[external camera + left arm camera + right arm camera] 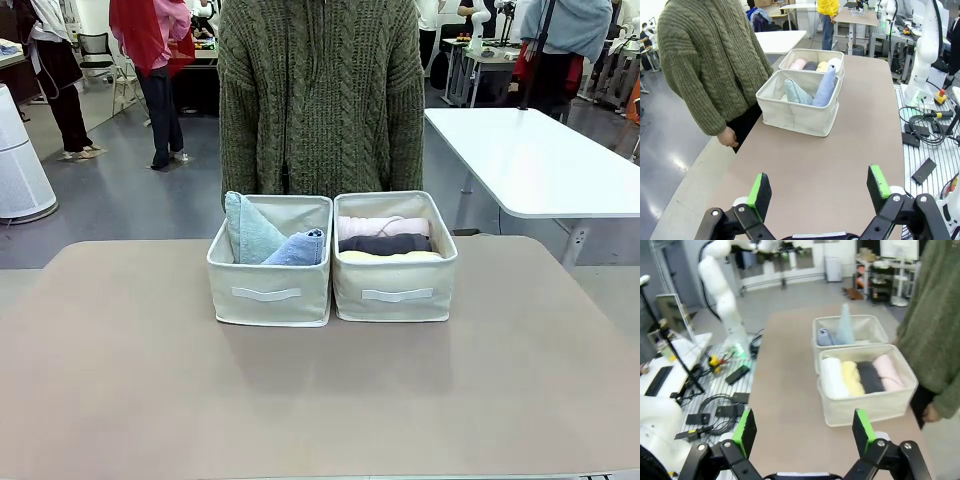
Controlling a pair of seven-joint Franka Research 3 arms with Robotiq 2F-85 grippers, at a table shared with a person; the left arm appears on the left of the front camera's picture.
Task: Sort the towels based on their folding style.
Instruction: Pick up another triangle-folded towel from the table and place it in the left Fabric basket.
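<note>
The six small terry towels are all in the two cream fabric bins at the far middle of the beige counter [120, 380], just in front of the person in the green cable-knit sweater [320, 90]. The bin on the robot's left [270, 290] holds the two cone-shaped folds, a grey-green one [248, 232] and a pale blue one [298, 248], both leaning inside it. The bin on the robot's right [394, 290] holds four rolled cylinders lying side by side: white [832, 377], yellow [852, 378], dark grey [870, 377] and pink [888, 372].

The sort looks finished, so the risk, as I judge it, is any further reach: a pincer nudging the soft, light bins could shove them apart or tip a leaning cone over the rim, and a loosely rolled towel could unroll if lifted.

Count: two cones, four rolls, two bins, one person's two hands hanging by the counter edge.

The left pincer [819, 192] and the right pincer [805, 430] both stand wide open and empty, well back from the bins.
</note>
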